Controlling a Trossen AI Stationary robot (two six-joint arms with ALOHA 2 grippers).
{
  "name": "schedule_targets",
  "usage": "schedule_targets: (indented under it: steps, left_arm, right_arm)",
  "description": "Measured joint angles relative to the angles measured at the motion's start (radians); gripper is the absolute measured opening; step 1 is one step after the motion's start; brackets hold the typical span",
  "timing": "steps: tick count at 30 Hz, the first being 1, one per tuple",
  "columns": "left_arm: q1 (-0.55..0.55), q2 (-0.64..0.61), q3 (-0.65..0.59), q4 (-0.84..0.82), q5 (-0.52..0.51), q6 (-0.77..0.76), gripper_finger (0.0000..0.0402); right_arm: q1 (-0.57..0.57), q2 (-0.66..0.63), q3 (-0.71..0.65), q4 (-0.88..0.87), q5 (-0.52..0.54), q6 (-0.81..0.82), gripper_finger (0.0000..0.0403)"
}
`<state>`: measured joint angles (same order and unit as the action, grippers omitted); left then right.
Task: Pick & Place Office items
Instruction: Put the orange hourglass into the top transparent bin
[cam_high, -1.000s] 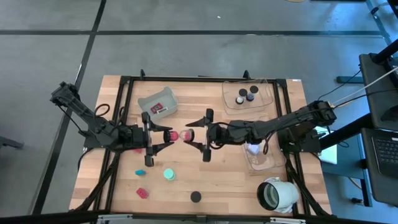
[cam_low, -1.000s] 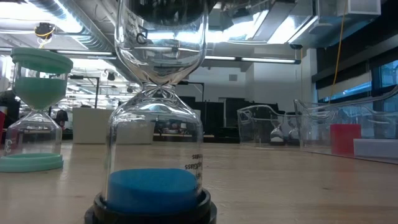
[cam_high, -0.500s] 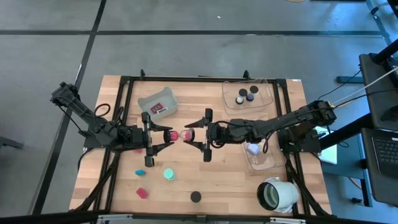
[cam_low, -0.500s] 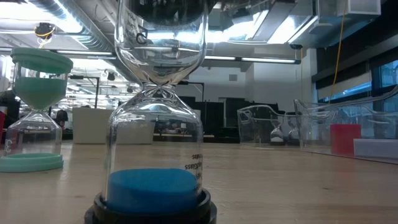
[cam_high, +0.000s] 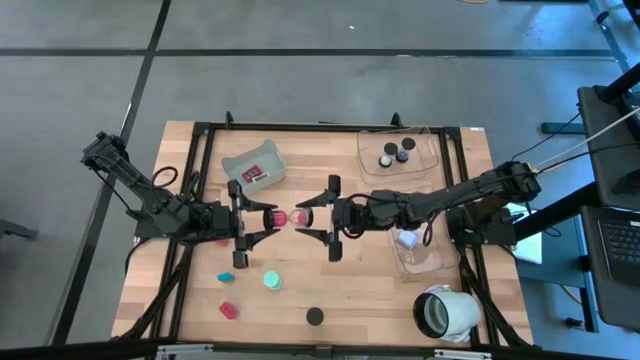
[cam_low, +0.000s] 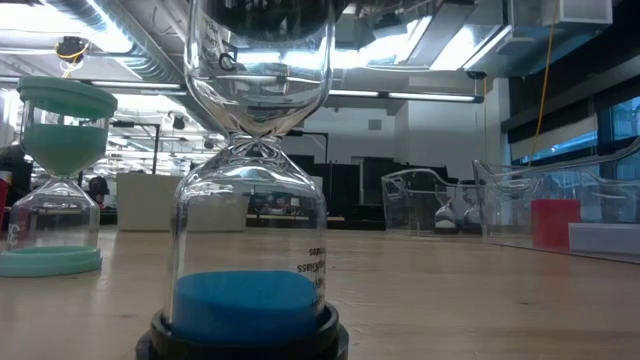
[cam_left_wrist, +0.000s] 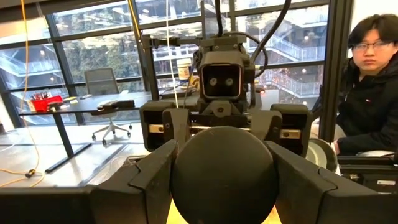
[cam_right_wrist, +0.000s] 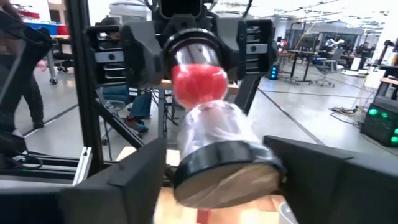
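A sand timer (cam_high: 285, 216) with red sand and black end caps hangs level above the table's middle, between my two grippers. My left gripper (cam_high: 262, 217) is shut on its left end; in the left wrist view (cam_left_wrist: 224, 186) that black cap fills the space between the fingers. My right gripper (cam_high: 308, 217) is open. In the right wrist view (cam_right_wrist: 217, 193) its fingers stand on either side of the timer's other black cap (cam_right_wrist: 227, 168) with narrow gaps. The timer (cam_right_wrist: 199, 81) sags a little toward that end. My left gripper pinches the sand timer's black end cap (cam_left_wrist: 186, 180) between its two fingers (cam_left_wrist: 146, 183), coming level from the table's left, along the timer's length. The timer is lifted clear of the table and lies roughly level, its free end pointing toward my right gripper.
On the near table stand a blue-sand timer (cam_low: 250, 300) on a black base (cam_high: 315, 316) and a teal timer (cam_high: 271, 281). A teal bit (cam_high: 225, 277) and a red piece (cam_high: 229, 310) lie there too. Farther off are a grey tray (cam_high: 253, 165), two clear trays (cam_high: 428, 140) (cam_high: 425, 262), and a white cylinder (cam_high: 445, 312). A person (cam_left_wrist: 373, 81) sits beyond.
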<state>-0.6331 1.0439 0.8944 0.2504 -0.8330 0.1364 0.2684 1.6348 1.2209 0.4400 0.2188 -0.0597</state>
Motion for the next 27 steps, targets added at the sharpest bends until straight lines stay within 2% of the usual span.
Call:
schedule_targets:
  steps: [4,8,15,22,27]
  left_arm:
    - [0.0,0.0,0.0,0.001,0.0,0.0,0.0211]
    - [0.0,0.0,0.0,0.001,-0.002,0.0,0.0211]
    - [0.0,0.0,0.0,0.001,-0.004,0.0,0.0211]
    - [0.0,0.0,0.0,0.001,0.0,0.0,0.0211]
    - [0.0,0.0,0.0,0.002,0.002,0.0,0.0211]
  right_arm:
    - [0.0,0.0,0.0,0.009,-0.006,0.008,0.0305]
    - [-0.001,0.0,0.0,0.009,-0.005,0.011,0.0308]
    - [0.0,0.0,0.0,0.01,-0.005,0.011,0.0272]
    - [0.0,0.0,0.0,0.01,-0.004,0.011,0.0216]
    - [0.0,0.0,0.0,0.015,-0.003,0.011,0.0212]
